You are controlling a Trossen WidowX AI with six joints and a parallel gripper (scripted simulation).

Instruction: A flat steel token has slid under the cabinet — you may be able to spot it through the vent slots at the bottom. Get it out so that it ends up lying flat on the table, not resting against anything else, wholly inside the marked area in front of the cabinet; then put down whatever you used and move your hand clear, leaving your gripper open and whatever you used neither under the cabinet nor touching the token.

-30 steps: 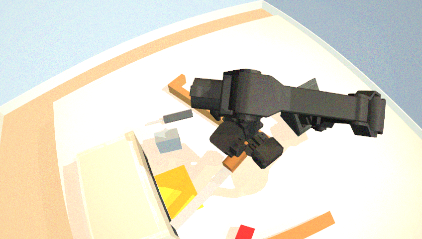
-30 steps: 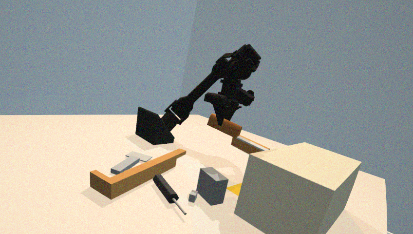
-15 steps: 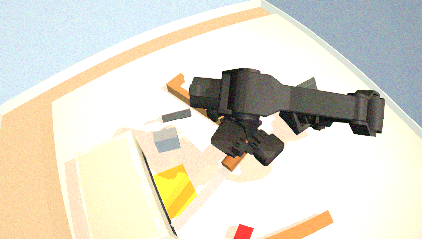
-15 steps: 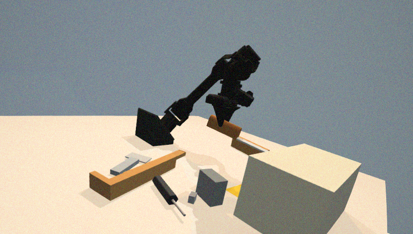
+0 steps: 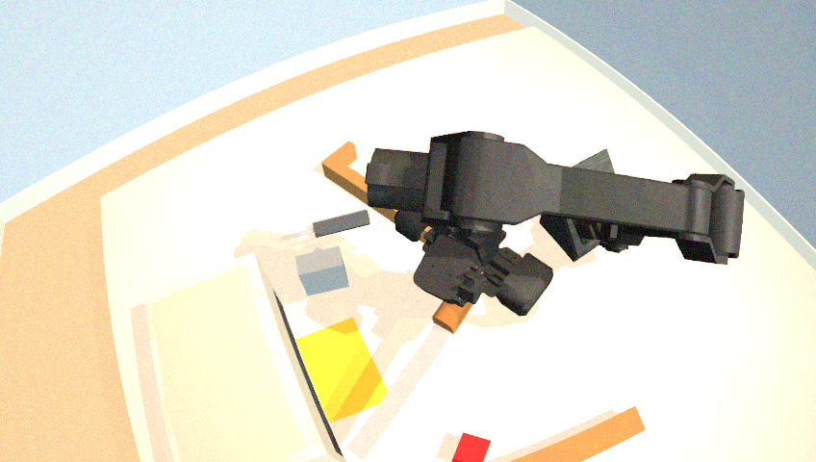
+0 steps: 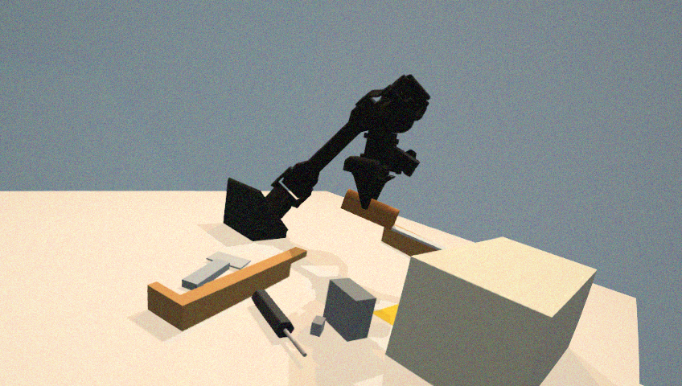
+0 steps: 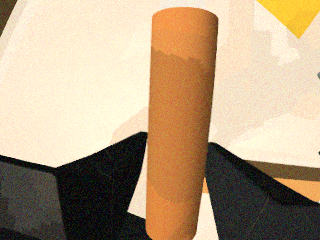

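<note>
Above the pale bench (image 5: 629, 343), the matte black pincer (image 5: 479, 281) grips a smooth orange round-ended rod (image 7: 179, 127), raised near the cream box-shaped cabinet (image 6: 483, 305).

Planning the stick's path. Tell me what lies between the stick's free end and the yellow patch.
In the top view, the stick's long pale blade runs on from its orange handle, right beside the yellow patch. The gripper holds the stick.
</note>
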